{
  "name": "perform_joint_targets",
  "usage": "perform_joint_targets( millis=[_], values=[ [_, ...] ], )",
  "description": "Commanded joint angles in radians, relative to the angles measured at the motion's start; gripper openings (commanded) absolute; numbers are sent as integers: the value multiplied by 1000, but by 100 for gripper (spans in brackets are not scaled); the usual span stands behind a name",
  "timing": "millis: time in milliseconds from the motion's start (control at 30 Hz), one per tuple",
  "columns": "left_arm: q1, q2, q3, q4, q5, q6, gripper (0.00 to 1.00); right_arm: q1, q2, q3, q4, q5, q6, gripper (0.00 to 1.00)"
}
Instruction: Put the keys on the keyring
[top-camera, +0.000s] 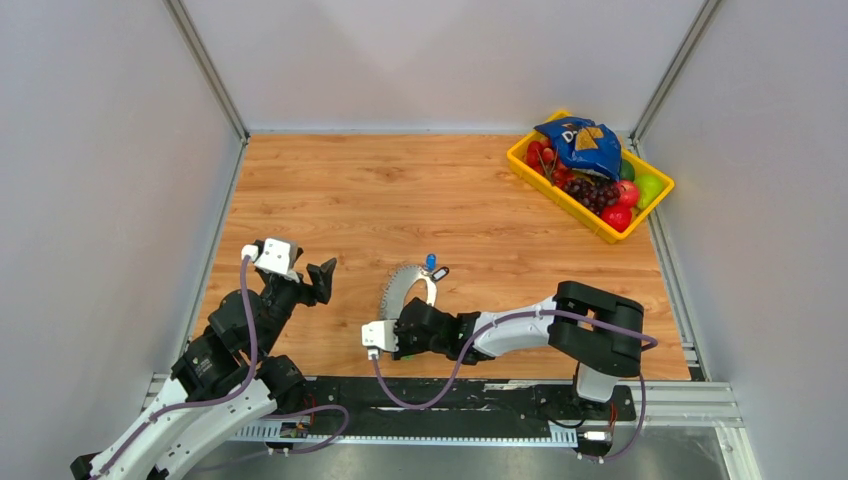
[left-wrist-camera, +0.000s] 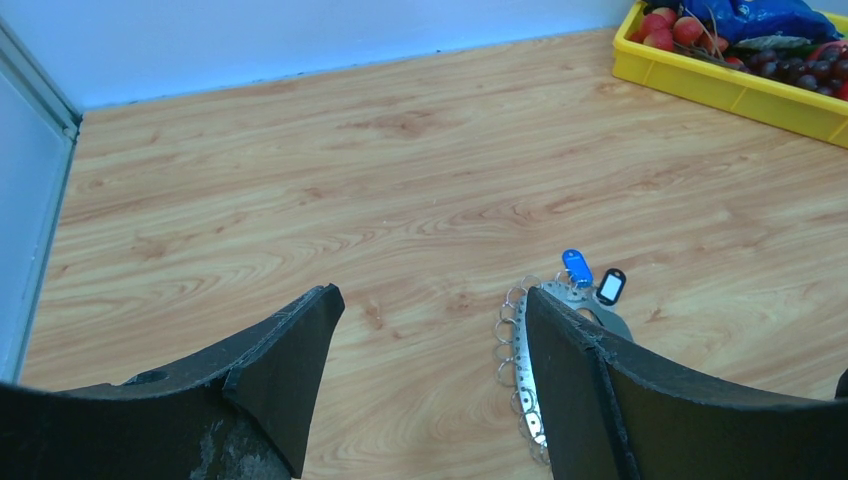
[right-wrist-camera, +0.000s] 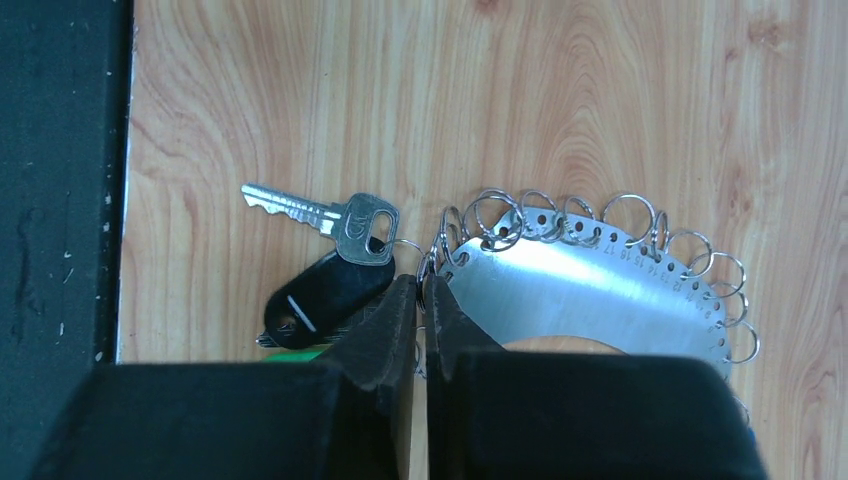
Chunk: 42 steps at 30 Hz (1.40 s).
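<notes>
Right gripper (right-wrist-camera: 421, 292) is nearly shut, seemingly pinching the edge of the keyring (right-wrist-camera: 590, 285), which lies flat on the table (right-wrist-camera: 650, 100), a key (right-wrist-camera: 330, 218) just beside. Left gripper (left-wrist-camera: 432, 300) is wide open, empty. Threading seems in hand; the next move needs fine alignment.

Bright, even overhead light, soft shadows, and glare across the keyring (right-wrist-camera: 590, 285).

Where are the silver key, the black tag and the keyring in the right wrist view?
silver key (right-wrist-camera: 358, 222), right wrist view, on its head.
black tag (right-wrist-camera: 335, 285), right wrist view, on its dark body.
keyring (right-wrist-camera: 580, 285), right wrist view, on the flat metal plate.
</notes>
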<state>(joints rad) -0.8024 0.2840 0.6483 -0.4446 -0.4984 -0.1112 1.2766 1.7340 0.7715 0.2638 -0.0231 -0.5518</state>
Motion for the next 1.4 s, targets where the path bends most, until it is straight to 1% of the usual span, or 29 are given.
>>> perform_joint_targets(
  millis=[0,33,233,400,633,833,1033,1133,1267,1367],
  values=[
    [5,-9,-7,26,1,-10,79,-6,16,26,27,12,2,2],
    [5,-9,-6,27,1,-9,79,-7,15,26,29,14,1,0],
    [5,-12,-8,27,-8,-7,79,-6,-8,20,40,22,5,0],
    [5,-23,-10,30,-19,-5,79,-8,-69,-1,39,22,23,0],
    [6,-33,-10,34,-7,-2,79,-6,-226,-45,37,16,78,0],
    [5,-72,-16,52,32,8,79,-14,-361,-129,134,11,150,0],
    [5,-118,-27,93,137,19,80,-15,-473,-174,221,15,190,0],
    [5,-119,-18,113,236,14,80,-16,-545,-189,254,17,200,0],
    [5,-75,17,124,374,1,79,-16,-636,-185,276,-1,209,0],
    [5,-13,57,120,492,-3,79,-19,-703,-180,300,-26,222,0]
  ],
)
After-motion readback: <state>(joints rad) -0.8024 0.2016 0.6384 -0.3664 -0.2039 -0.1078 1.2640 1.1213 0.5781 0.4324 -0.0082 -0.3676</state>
